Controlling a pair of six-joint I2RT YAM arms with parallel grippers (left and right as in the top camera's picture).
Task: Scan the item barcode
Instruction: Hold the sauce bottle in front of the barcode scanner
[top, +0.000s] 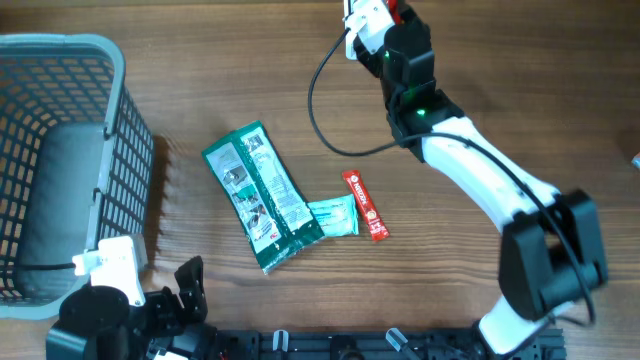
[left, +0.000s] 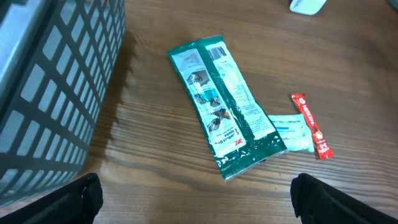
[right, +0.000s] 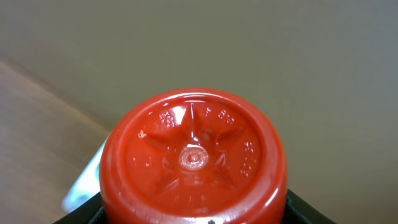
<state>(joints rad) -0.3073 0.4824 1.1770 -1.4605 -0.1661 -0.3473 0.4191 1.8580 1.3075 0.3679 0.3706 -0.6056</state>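
Observation:
My right gripper (top: 393, 16) is at the far edge of the table, shut on a red plastic container (top: 402, 12). In the right wrist view the container's round moulded end (right: 193, 158) fills the lower middle, and the black fingers (right: 303, 210) clamp its sides at the bottom corners. No barcode shows on it in any view. My left gripper (top: 186, 288) hovers high at the near left, open, with bare wood between its black fingertips (left: 311, 198). It holds nothing.
A green packet (top: 262, 197) lies mid-table with a pale teal sachet (top: 333, 217) and a red sachet (top: 365, 205) at its right end. A grey mesh basket (top: 112, 130) stands at the left. A white object (left: 306, 5) sits at the far edge.

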